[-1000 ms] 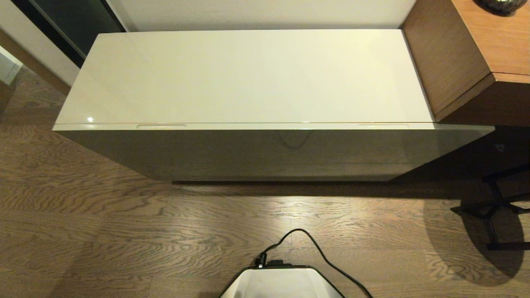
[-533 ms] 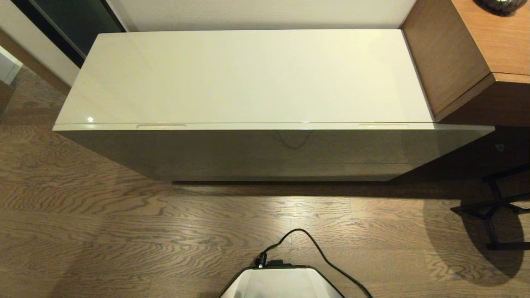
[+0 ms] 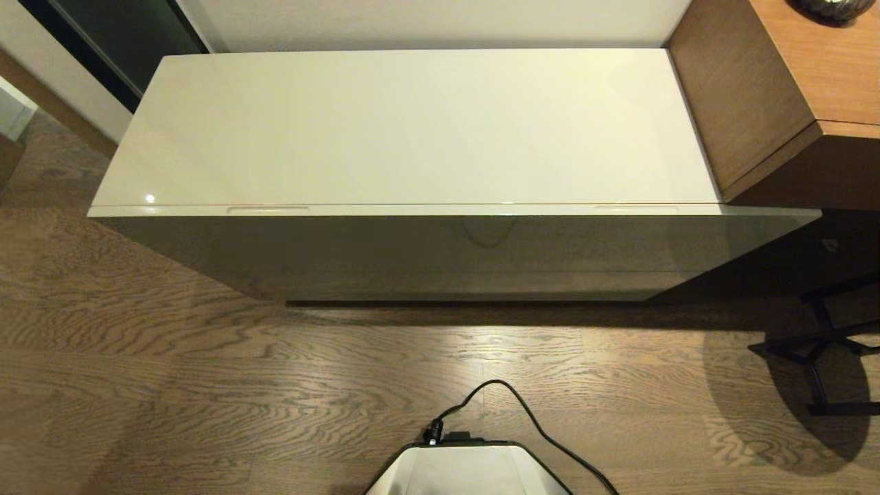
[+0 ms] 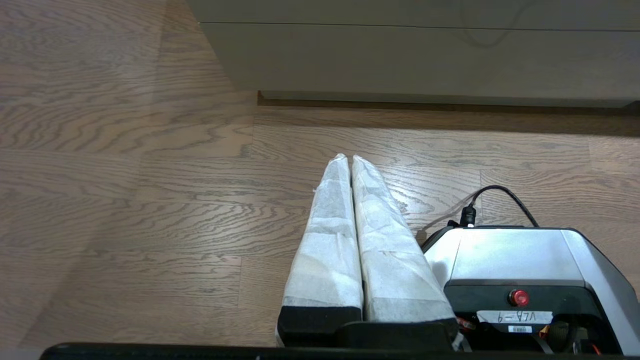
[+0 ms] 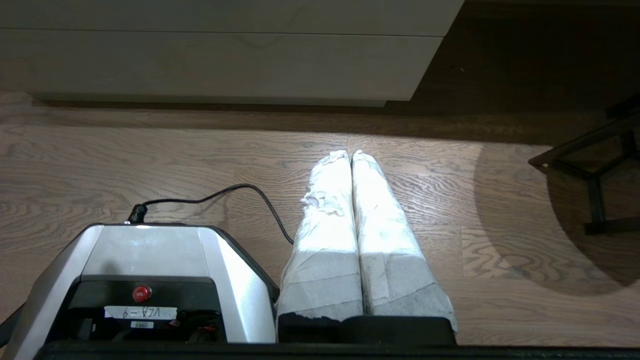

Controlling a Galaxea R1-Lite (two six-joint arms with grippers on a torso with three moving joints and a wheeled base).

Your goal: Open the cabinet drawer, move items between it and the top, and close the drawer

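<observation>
The cabinet's top [image 3: 412,124] is a glossy cream-white panel with nothing on it. The cabinet drawer [image 3: 440,210] is closed, and its front edge with two slim slots shows under the top. Its front face [image 4: 425,55] also shows in both wrist views. The items are hidden: no tissue pack and no slippers are in view. My left gripper [image 4: 348,159] hangs low over the wooden floor beside my base, shut with nothing in it. My right gripper [image 5: 350,154] hangs on the other side of the base, also shut and empty. Neither arm appears in the head view.
A brown wooden desk [image 3: 790,89] butts against the cabinet's right end, with a dark object [image 3: 828,8] on it. Black stand legs [image 3: 818,344] sit on the floor at the right. My base [image 3: 467,471] and its black cable [image 3: 536,426] lie before the cabinet.
</observation>
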